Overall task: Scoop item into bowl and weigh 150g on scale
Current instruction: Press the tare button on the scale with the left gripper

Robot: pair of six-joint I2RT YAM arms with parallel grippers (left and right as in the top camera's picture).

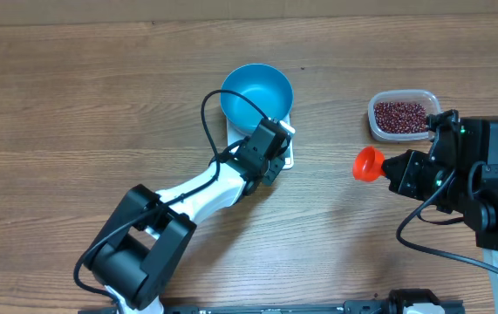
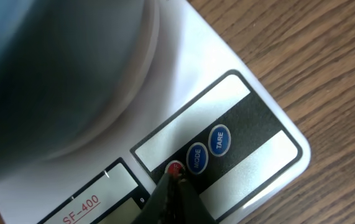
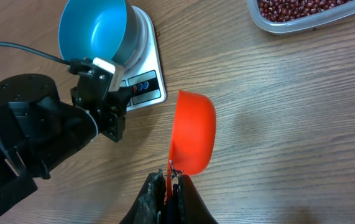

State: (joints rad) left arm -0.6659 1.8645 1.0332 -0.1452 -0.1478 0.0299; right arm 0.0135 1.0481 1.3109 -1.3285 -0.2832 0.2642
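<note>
The left arm [image 1: 205, 187] is extended to the scale [image 2: 208, 56], with the left gripper [image 2: 173, 176] closed and its tips pressed on the button edge. The right gripper [image 3: 170, 180] is held well right of the scale, clamped on the orange scoop [image 3: 193, 134].

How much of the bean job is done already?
Done: the blue bowl sits on the scale, with nothing in it yet. In hand: the shut left hand has its tip at the red button, and the right hand grips the orange scoop. Left: all the scooping and weighing; the beans lie in the clear tub.
</note>
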